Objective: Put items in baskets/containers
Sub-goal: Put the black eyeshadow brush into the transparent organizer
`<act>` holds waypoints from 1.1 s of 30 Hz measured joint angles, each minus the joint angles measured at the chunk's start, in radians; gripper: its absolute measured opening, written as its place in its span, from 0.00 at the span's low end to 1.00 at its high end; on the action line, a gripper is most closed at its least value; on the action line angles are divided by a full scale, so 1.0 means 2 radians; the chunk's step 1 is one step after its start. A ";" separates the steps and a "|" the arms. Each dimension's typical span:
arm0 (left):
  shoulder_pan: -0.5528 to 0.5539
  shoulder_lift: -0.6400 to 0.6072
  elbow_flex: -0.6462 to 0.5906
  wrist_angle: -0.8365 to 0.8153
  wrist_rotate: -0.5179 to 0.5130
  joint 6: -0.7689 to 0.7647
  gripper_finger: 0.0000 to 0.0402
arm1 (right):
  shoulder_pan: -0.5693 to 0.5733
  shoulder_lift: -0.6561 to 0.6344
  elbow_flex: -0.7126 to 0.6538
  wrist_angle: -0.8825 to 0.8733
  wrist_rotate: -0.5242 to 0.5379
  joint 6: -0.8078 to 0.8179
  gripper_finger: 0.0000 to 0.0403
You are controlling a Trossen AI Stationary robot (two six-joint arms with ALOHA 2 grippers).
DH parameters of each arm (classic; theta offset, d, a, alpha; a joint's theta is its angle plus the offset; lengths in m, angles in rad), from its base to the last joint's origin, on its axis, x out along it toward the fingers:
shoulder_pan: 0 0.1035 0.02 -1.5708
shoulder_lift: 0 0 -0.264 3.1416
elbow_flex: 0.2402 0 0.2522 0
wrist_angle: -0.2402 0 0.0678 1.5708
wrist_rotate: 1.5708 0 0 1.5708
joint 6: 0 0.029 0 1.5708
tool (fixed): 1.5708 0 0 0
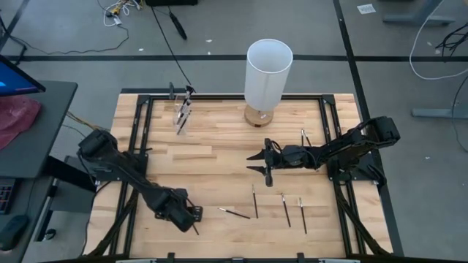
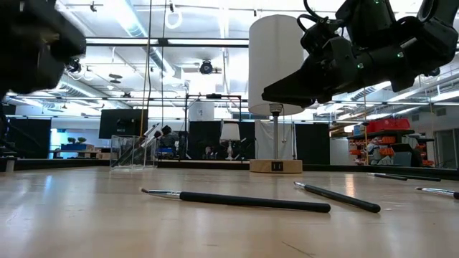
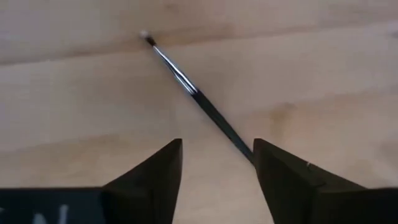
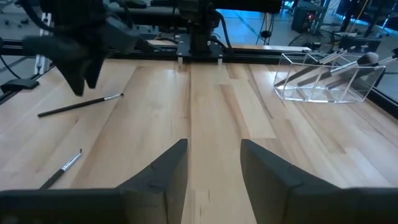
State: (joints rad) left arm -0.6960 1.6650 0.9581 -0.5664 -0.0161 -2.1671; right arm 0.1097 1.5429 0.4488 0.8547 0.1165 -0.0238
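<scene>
A thin dark brush [image 1: 234, 213] with a pale tip lies flat on the wooden table near its front edge. My left gripper [image 1: 191, 220] hangs open just left of it, pointing steeply down. In the left wrist view the brush [image 3: 186, 87] runs slantwise, and its handle end disappears behind one finger [image 3: 280, 174]. I see no touch. Several more brushes [image 1: 285, 210] lie to the right. A clear compartmented container [image 1: 181, 113] at the far left holds several brushes. My right gripper [image 1: 257, 162] hovers open over the table's middle, nothing between its fingers.
A white-shaded lamp [image 1: 268, 73] stands on a wooden base at the far middle. Two more brushes lie beside the right arm. Black frame rails [image 1: 139, 146] run along the table's sides. Bare wood lies between container and right gripper.
</scene>
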 joint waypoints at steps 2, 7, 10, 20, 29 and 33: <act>0.000 0.017 0.000 0.000 0.001 -0.001 0.45 | 0.000 0.000 0.000 -0.001 0.000 0.000 0.37; 0.000 0.048 0.002 -0.001 -0.003 0.000 0.36 | 0.000 0.000 0.000 -0.002 0.000 0.000 0.37; 0.000 0.054 0.002 -0.005 -0.008 0.005 0.27 | 0.000 0.000 0.000 -0.002 0.000 0.000 0.37; 0.000 0.058 0.001 -0.003 -0.148 0.112 0.03 | -0.002 0.000 0.000 -0.002 0.000 -0.006 0.37; 0.075 0.071 0.001 0.021 -0.241 0.314 0.00 | -0.002 0.000 0.000 -0.002 0.000 -0.006 0.37; 0.117 0.077 0.001 0.045 -0.234 0.451 0.00 | -0.002 0.000 0.000 -0.002 0.000 -0.005 0.37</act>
State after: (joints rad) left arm -0.4615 1.8187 0.9600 -0.4760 -0.4838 -1.2655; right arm 0.1051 1.5429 0.4488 0.8507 0.1162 -0.0342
